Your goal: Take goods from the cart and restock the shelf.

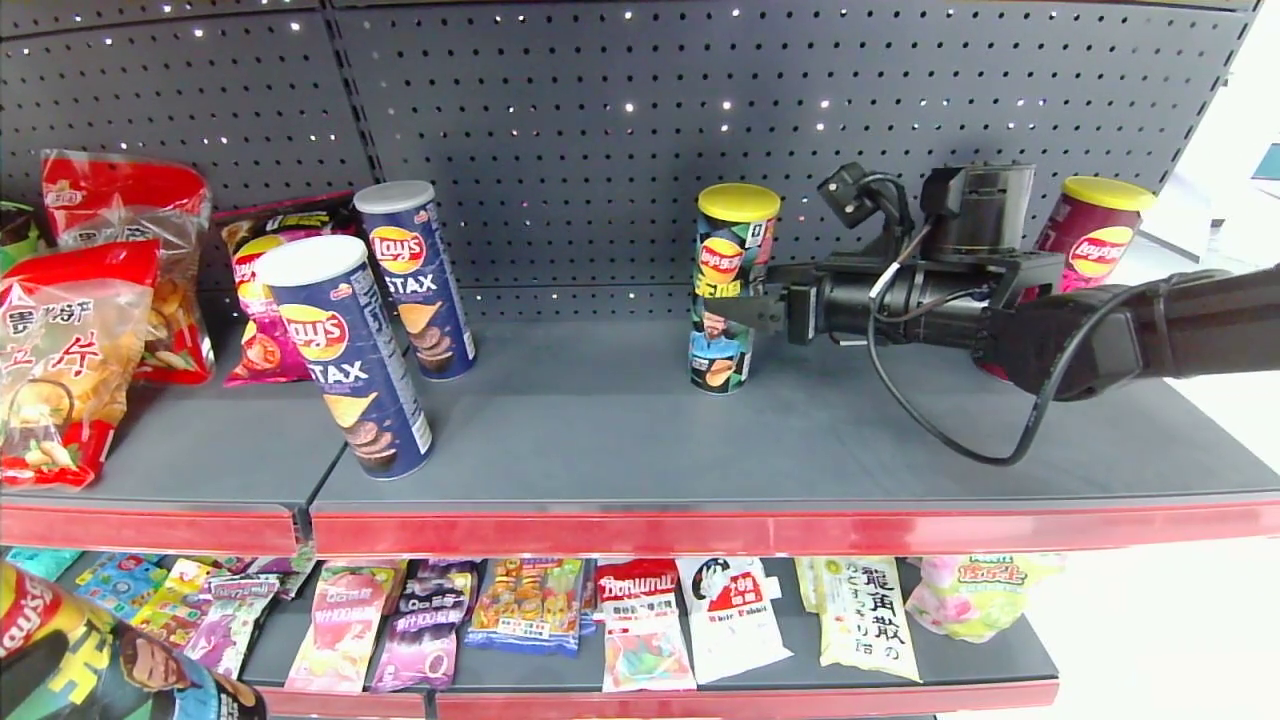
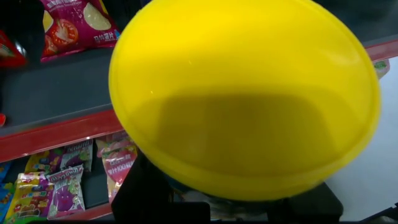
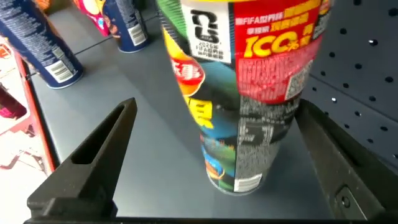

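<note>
Yellow-lidded can (image 1: 735,235), partly covered, stands between right gripper's (image 3: 217,112) spread fingers (image 3: 93,155)

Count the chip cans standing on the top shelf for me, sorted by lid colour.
White lid: 2, the front navy can and the rear navy can.
Yellow lid: 2, the colourful can and the maroon can.
Total: 4.

Head camera square-on to shelf (image 1: 640,440); right wrist close on its can (image 3: 249,93); left, seemingly, against yellow lid (image 2: 242,93).
</note>
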